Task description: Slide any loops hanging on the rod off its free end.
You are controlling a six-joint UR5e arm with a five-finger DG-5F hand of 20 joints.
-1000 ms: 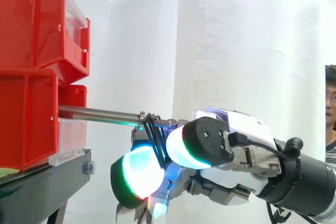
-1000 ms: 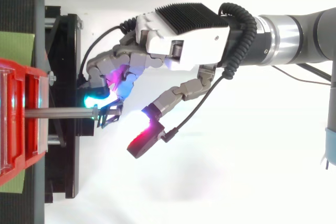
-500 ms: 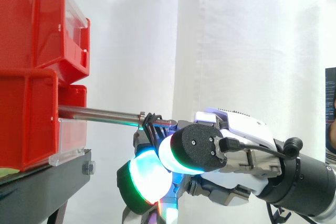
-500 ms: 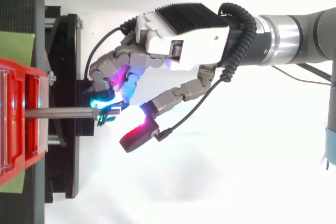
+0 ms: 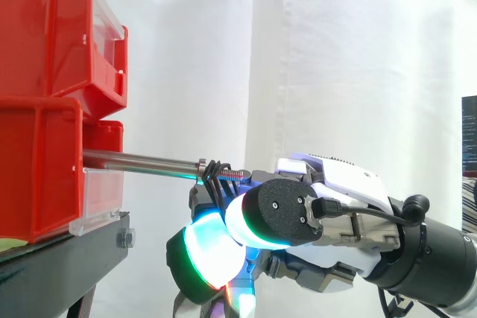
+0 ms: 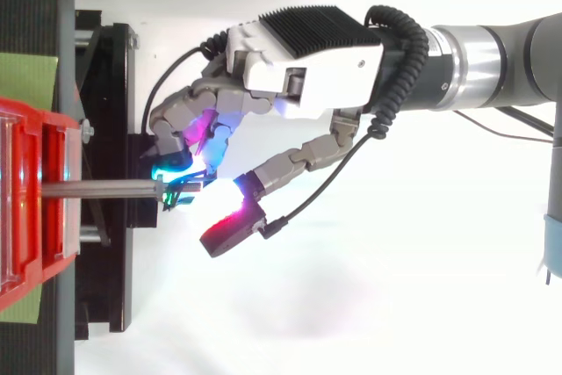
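A steel rod juts right from the lower red bin and ends in a threaded tip. Thin black loops hang on it just short of that free end. They appear from above as loops at the rod tip. My hand reaches in from the right, its fingers curled round the loops. The thumb pad is in front of the loops and a glowing finger pad is below and behind them. From above, the hand has its fingers on one side of the rod tip and the thumb on the other.
Two red bins are stacked, the upper bin on the lower one, on a black stand at the left. A white curtain hangs behind. Right of the rod tip the space is taken by my hand and arm.
The thumb has swung in towards the loops and the rod tip, and the lower finger pad has shifted slightly right. The face of a person at the right edge has left the side view.
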